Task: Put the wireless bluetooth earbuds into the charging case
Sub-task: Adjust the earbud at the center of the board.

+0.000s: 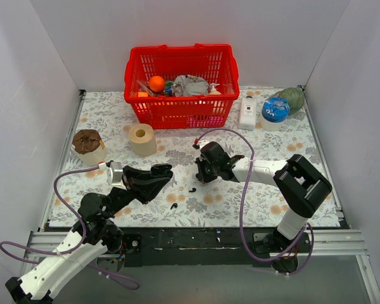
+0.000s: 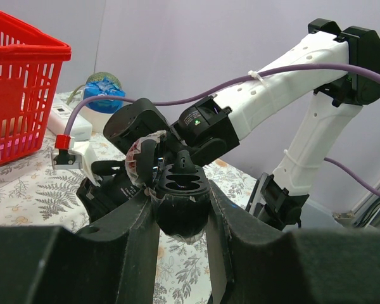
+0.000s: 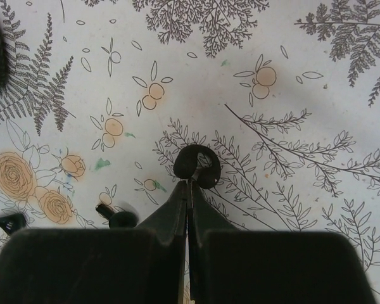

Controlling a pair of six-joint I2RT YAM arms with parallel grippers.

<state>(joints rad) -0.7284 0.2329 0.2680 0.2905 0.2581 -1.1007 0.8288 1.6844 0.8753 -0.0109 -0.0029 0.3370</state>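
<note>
Glossy black against the floral cloth (image 1: 101, 120), the charging case (image 2: 180, 215) is clamped between the fingers of the left gripper (image 1: 163, 171). It is held up off the table with its open side upward, so the two wells show in the left wrist view. Behind that arm a tan tape roll (image 1: 141, 139) stands on the cloth, well apart from the case.

Just right of the left gripper, nearer the front edge, one earbud (image 1: 173, 205) lies loose on the cloth. A little farther right, the right gripper (image 3: 189, 187) angles down toward the table with its fingers pressed together. A second earbud (image 3: 196, 166), small and curved, sits right at those fingertips. From the right wrist view I cannot tell whether it is nipped between them or only touching.

The two grippers face each other, near but apart. At the back stands a red basket (image 1: 180, 104), with a white box-shaped device just to its right.
</note>
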